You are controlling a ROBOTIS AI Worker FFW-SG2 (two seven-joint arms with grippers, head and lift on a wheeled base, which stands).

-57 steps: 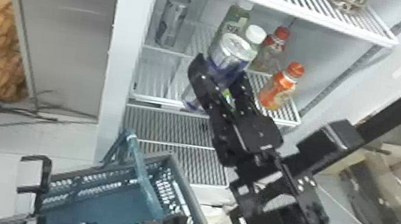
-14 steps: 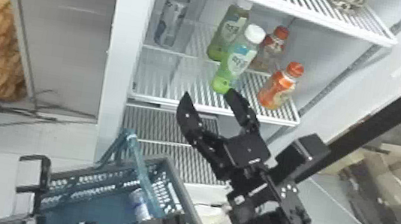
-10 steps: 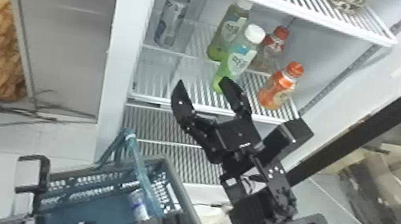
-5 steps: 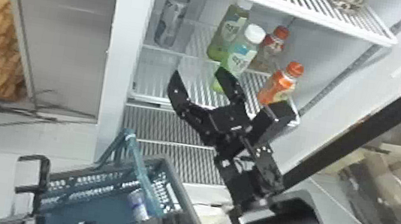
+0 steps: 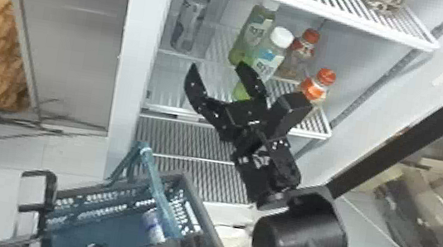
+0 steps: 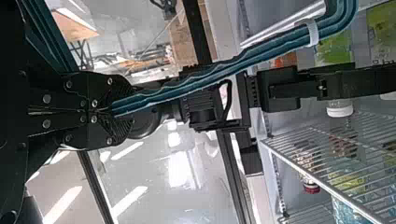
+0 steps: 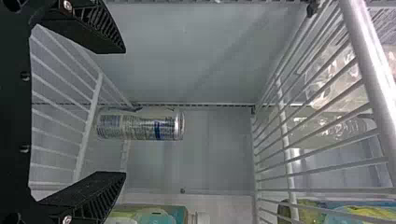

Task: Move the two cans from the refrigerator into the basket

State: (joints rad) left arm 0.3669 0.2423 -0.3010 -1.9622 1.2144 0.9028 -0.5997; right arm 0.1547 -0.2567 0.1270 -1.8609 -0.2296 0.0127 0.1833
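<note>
White wire shelf [image 5: 166, 109] with one can [image 5: 190, 24] upright at the back; the other can [image 5: 153, 226] is in the basket [image 5: 205, 215] (halfway, I'd say). Right gripper [image 5: 217, 65] is open, left gripper [image 6: 114, 111] pinches the handle [image 6: 261, 53]. Next: reach deeper, straddle, squeeze.

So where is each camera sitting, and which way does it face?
Head view: on the robot's head, facing forward and down at the refrigerator and basket; the right arm reaches in, right gripper open.
Left wrist view: on the left wrist, looking along the basket handle towards the shelves; the left gripper grips the handle, the right arm beyond.
Right wrist view: on the right wrist, facing into the refrigerator; two parted fingers show.
Shared: head and right wrist views both show the standing can.
</note>
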